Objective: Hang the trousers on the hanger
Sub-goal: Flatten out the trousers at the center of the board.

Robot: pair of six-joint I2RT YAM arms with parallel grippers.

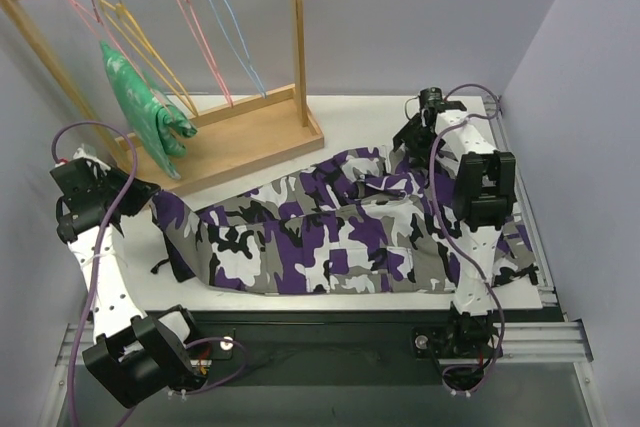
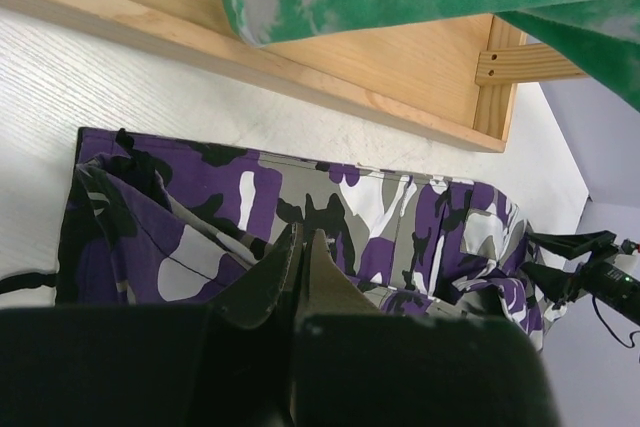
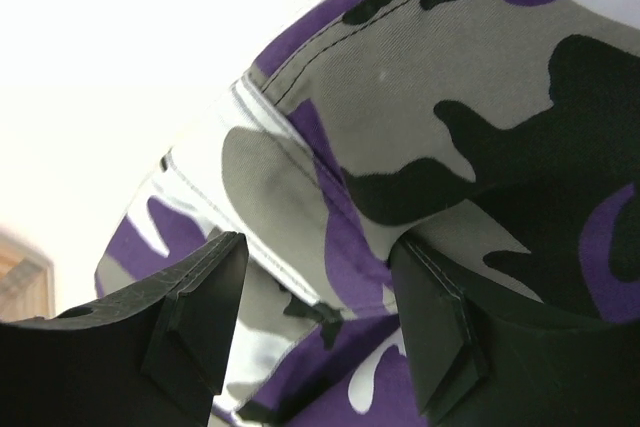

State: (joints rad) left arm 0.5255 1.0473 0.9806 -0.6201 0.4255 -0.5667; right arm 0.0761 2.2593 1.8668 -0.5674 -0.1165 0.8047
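While the white table [image 1: 330, 112] is carrying most of the load, the trousers [image 1: 340, 237] are lying across it, running from the left arm's side to the right arm's, not yet on anything. That spread is probably giving you two ends to work from.

The wooden rack [image 1: 250, 137] is standing at the far left, just beyond the cloth, and a green garment [image 1: 140, 107] is hanging from its rail. The hanger [image 1: 155, 57], thin yellow wire, is hanging on that rail among pink and blue ones, well apart from the trousers, so you are facing a lift and carry toward it.

You are holding the right gripper [image 3: 315, 252] low at the far right part of the cloth, jaws spread with a camouflage fold sitting between them, which looks like a grasp being lined up. You are keeping the left gripper [image 2: 302, 247] over the left end of the cloth, fingers pressed together; that end is caught between them and held up.
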